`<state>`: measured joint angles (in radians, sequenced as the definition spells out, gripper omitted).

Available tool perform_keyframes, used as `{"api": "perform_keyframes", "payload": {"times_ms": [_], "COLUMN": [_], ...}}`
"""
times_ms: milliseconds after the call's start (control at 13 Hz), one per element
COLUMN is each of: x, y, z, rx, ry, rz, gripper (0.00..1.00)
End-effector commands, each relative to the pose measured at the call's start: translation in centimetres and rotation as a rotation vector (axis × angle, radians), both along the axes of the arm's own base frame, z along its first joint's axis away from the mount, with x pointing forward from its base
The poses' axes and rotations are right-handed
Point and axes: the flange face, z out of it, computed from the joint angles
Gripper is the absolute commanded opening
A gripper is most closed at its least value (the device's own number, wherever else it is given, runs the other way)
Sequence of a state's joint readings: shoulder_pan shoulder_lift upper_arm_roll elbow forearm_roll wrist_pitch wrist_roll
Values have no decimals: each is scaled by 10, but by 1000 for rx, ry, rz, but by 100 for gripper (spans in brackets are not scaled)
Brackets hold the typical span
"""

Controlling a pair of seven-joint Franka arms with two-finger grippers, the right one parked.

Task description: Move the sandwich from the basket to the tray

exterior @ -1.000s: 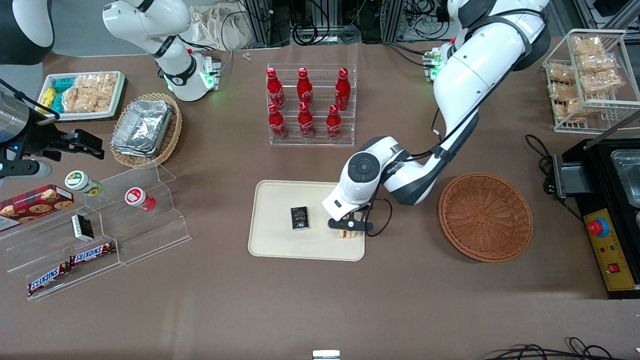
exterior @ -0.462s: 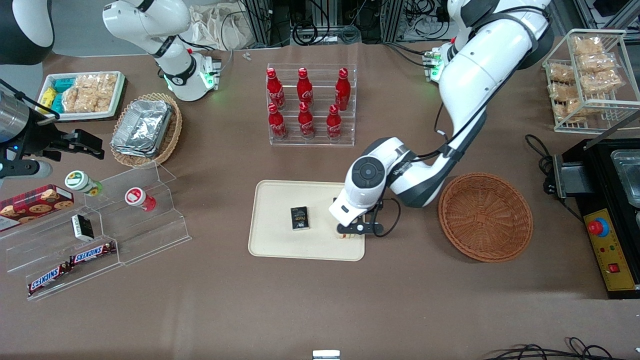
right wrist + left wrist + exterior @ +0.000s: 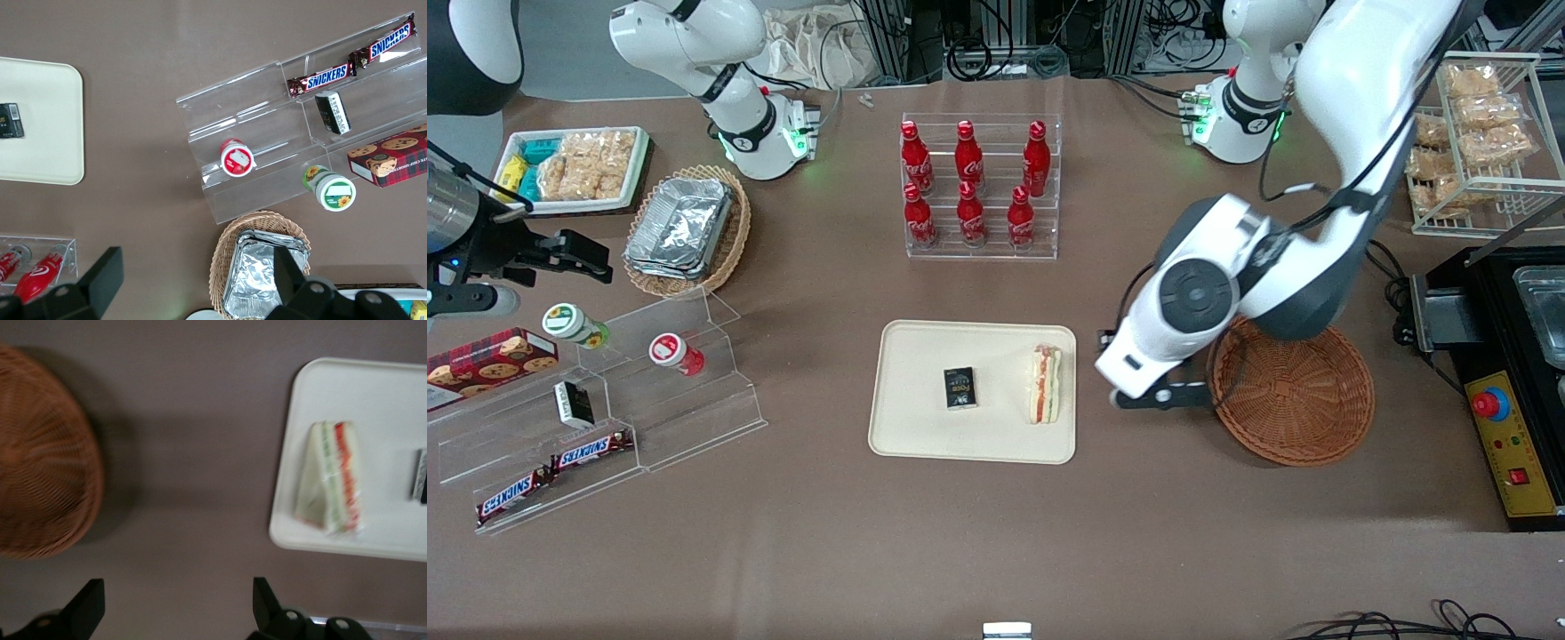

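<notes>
The sandwich (image 3: pixel 1046 384) (image 3: pixel 331 481) lies on the cream tray (image 3: pixel 914 440) (image 3: pixel 373 393), at the tray's edge nearest the basket, beside a small black box (image 3: pixel 959 388). The reddish-brown wicker basket (image 3: pixel 1294 396) (image 3: pixel 40 460) holds nothing that I can see. My left gripper (image 3: pixel 1161 397) (image 3: pixel 177 610) hangs open above the bare table between tray and basket, with nothing between its fingers (image 3: pixel 263 600).
A clear rack of red cola bottles (image 3: pixel 978 187) stands farther from the front camera than the tray. A black machine with a red button (image 3: pixel 1489 404) sits at the working arm's end. An acrylic shelf of snacks (image 3: pixel 605 400) lies toward the parked arm's end.
The gripper has let go of the sandwich, risen and swung off the tray toward the basket. The sandwich stays on the tray, now uncovered.
</notes>
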<state>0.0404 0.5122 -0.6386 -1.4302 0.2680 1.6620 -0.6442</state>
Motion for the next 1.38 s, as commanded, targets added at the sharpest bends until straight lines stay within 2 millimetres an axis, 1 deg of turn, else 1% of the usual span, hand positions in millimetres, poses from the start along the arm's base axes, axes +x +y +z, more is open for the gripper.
{"api": "perform_keyframes", "payload": {"times_ms": [0, 154, 231, 308, 385, 462, 538, 692, 846, 923, 1000, 1077, 1154, 1231, 1308], "x": [-16, -15, -14, -13, -17, -18, -15, -12, -13, -12, -13, -17, -20, -24, -27], "y": [59, 98, 115, 126, 131, 148, 163, 181, 186, 194, 210, 213, 227, 233, 243], "z": [74, 106, 118, 125, 138, 149, 152, 152, 153, 153, 158, 161, 165, 172, 173], "rx": [48, 56, 56, 64, 80, 84, 81, 80, 79, 63, 58, 50, 44, 29, 13], "ry": [-22, -49, -66, -80, -104, -127, -131, -126, -120, -109, -108, -99, -98, -103, -99], "rz": [23, -13, -15, -18, -15, 32, 51, 84, 93, 90, 80, 61, 75, 70, 83], "gripper": [99, 99, 99, 99, 99, 100, 100, 100, 100, 100, 100, 100, 100, 100, 100]}}
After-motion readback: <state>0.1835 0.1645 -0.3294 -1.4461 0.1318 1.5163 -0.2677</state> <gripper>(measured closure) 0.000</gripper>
